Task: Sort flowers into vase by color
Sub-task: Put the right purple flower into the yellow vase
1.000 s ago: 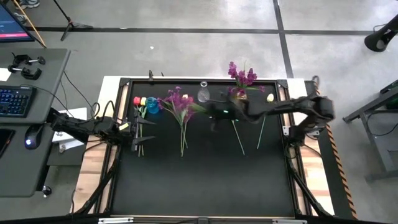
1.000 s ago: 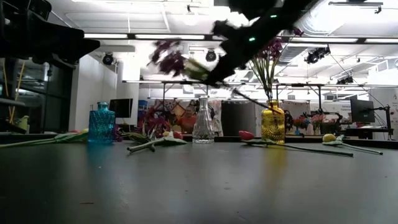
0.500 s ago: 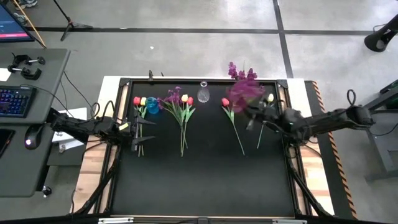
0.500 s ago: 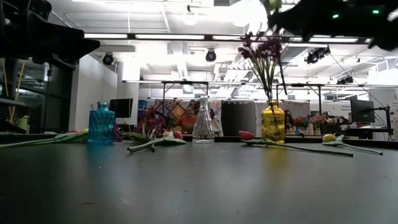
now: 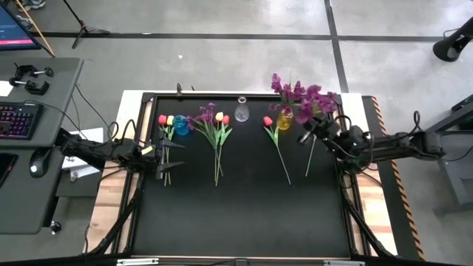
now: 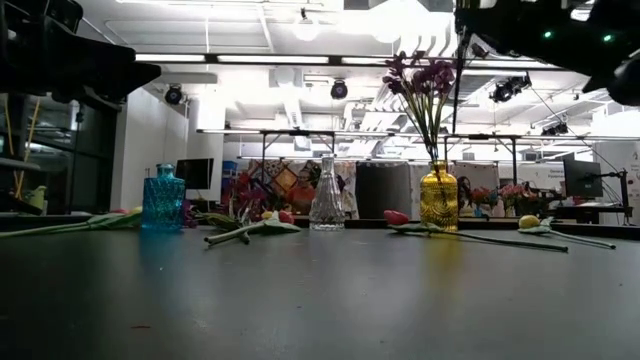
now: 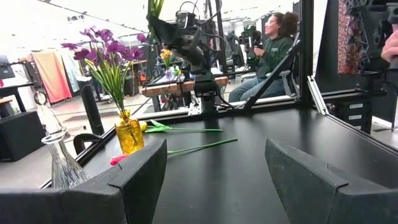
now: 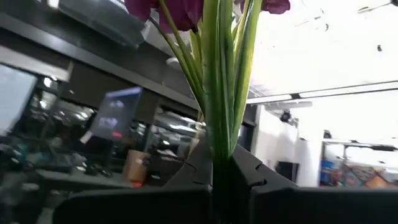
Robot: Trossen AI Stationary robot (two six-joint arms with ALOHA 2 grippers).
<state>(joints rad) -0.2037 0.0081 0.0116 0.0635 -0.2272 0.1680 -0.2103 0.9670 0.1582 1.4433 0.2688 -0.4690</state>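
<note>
Item: purple sprig [image 8: 214, 74], held aloft near the yellow vase [image 5: 284, 120]. Right end effector [image 5: 304, 137] clamped on its bundled stems. Likely light, springy, top-heavy (grip low on stems). Left end effector [image 7: 211, 180] spread, idle at the worktop's [image 5: 244, 214] left edge.

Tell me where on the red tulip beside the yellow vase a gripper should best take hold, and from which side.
Grip the red tulip at mid-stem, coming straight down from above. It lies flat on the table, with bare surface on both sides there; its head lies close to the yellow vase.

The table's [image 5: 244, 214] near half lies open; vases [image 5: 242, 112] and flowers [image 5: 216, 140] crowd the far edge.
</note>
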